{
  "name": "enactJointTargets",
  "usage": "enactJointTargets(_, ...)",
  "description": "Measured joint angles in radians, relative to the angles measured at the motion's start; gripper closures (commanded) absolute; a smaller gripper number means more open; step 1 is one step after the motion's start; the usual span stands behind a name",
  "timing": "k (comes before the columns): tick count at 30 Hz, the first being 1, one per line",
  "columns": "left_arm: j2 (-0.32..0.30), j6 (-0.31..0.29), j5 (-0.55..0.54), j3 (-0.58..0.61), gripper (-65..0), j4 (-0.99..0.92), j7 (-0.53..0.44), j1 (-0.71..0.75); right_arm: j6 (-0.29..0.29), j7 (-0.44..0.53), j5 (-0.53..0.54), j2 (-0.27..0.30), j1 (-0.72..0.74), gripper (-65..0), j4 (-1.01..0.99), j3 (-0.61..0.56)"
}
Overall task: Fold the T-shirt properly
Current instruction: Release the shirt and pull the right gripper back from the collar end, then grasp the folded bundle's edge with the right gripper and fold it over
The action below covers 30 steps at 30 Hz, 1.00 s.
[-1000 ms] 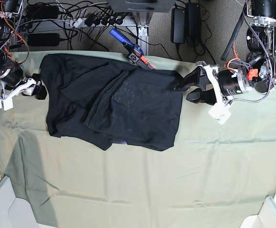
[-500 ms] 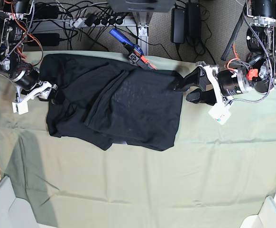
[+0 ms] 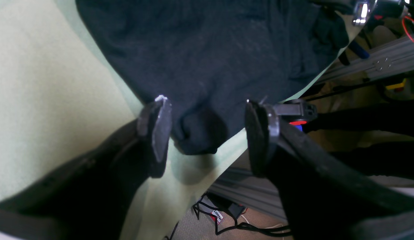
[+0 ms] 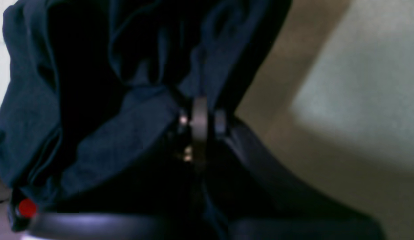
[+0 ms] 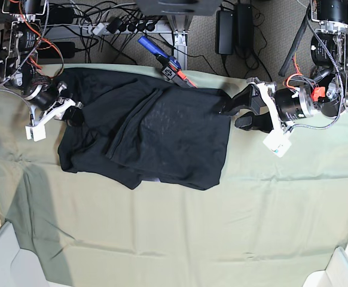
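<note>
T-shirt crumpled on green sheet over counter, upper centre, long axis running 9 to 3 o'clock. Right end effector at shirt's 9 o'clock edge, clenched on T-shirt fabric; wrist view shows cloth bunched around closed pads. Left end effector at 3 o'clock corner, jaws spread wide, shirt corner lying between pads, not pinched. Versus a second ago: right arm moved in from off the cloth and snapped shut; left unchanged.
</note>
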Motion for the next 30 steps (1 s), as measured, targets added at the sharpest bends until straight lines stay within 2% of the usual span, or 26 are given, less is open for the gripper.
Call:
enactJointTargets(4, 0.0, 0.0, -0.002, 0.0, -38.4, 0.0, 0.004, 0.0, 0.0, 0.057, -0.043, 0.0, 0.0, 0.0, -0.001, 0.0)
enactJointTargets(10, 0.0, 0.0, -0.013, -0.009, -38.4, 0.0, 0.016, -0.013, 0.0, 0.056, -0.066, 0.002, 0.013, 0.0, -0.003, 0.072)
enactJointTargets(14, 0.0, 0.0, -0.049, -0.058, -38.4, 0.0, 0.026, -0.014, 0.0, 0.058, -0.066, 0.059, 0.025, 0.0, -0.004, 0.133)
enactJointTargets(20, 0.0, 0.0, -0.053, -0.084, -38.4, 0.0, 0.031, -0.014, 0.0, 0.048, -0.079, 0.16, 0.023, 0.0, -0.004, 0.138)
enactJointTargets(23, 0.0, 0.0, -0.052, -0.084, -38.4, 0.0, 0.031, -0.014, 0.0, 0.02, -0.015, 0.184, 0.025, 0.0, -0.004, 0.138)
enactJointTargets(27, 0.0, 0.0, -0.052, -0.084, -38.4, 0.0, 0.031, -0.014, 0.001, -0.041, 0.078, 0.164, 0.034, 0.0, 0.013, 0.14)
enactJointTargets(30, -0.001, 0.0, -0.047, -0.084, -38.4, 0.0, 0.034, -0.014, 0.001, -0.058, 0.094, 0.09, 0.035, 0.0, 0.091, 0.142)
